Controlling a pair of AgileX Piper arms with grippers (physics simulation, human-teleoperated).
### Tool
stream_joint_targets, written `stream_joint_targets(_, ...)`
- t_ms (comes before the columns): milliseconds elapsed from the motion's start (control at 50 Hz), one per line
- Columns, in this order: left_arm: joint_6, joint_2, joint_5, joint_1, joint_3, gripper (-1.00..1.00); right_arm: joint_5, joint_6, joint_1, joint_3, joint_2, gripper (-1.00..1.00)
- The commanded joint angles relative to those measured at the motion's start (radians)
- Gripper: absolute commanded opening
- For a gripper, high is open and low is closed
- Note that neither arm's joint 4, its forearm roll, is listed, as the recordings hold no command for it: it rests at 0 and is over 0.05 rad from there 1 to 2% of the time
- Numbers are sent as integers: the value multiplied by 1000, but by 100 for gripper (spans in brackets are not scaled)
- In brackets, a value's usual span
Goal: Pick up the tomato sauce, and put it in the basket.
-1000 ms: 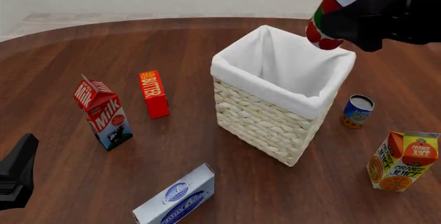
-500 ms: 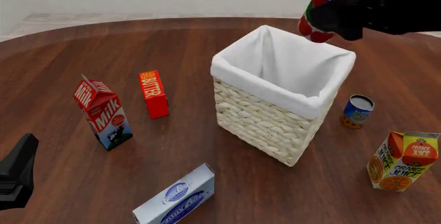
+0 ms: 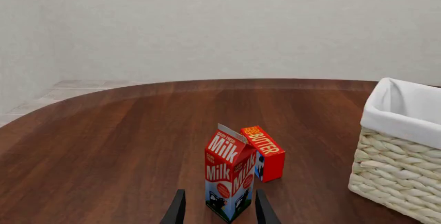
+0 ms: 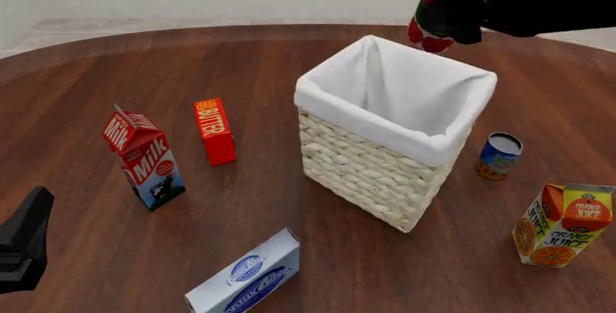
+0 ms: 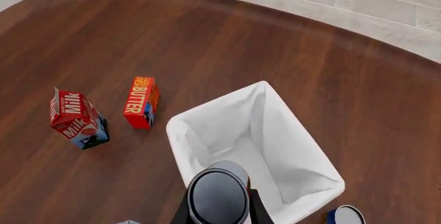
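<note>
Holding the tomato sauce (image 4: 430, 11) up high, our right gripper (image 4: 462, 6) is at the top right of the front view. Its fingers are squeezed on the can. The can is tilted, with its silver top facing up and toward us. It hangs in the air over the far corner of the basket (image 4: 371, 169), not touching it. In the right wrist view we see the can's round end (image 5: 218, 197) close up, with the open basket (image 5: 227, 131) and its white cloth under it.

Our left gripper (image 3: 219, 211) is low at the bottom left of the front view. Its two fingers are apart, and they hold nothing. Past them in the left wrist view stands the milk carton (image 3: 229, 180), with the butter box (image 3: 264, 153) just behind it.

On the brown table (image 4: 241, 68) we also see a blue can (image 4: 498, 155) near the basket's right side, an orange juice carton (image 4: 563, 225) at the lower right, and a blue and white box (image 4: 245, 275) lying at the bottom.
</note>
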Motion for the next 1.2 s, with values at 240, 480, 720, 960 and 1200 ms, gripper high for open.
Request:
stream_joint_targets(240,3,3,-17,-3,14,100,3,10,-30,-97,114,-100)
stream_joint_targets(480,3,3,-17,-3,14,100,-16,23,-41,-100,154,-100)
stream_joint_targets(720,3,2,-16,-3,14,100,-41,38,-48,-107,192,-100)
stream_joint_targets(960,3,-5,-11,-3,15,100,-66,46,-54,-121,240,-100)
stream_joint_targets(1200,3,2,-16,-3,14,100,-80,49,-77,-111,261,-100)
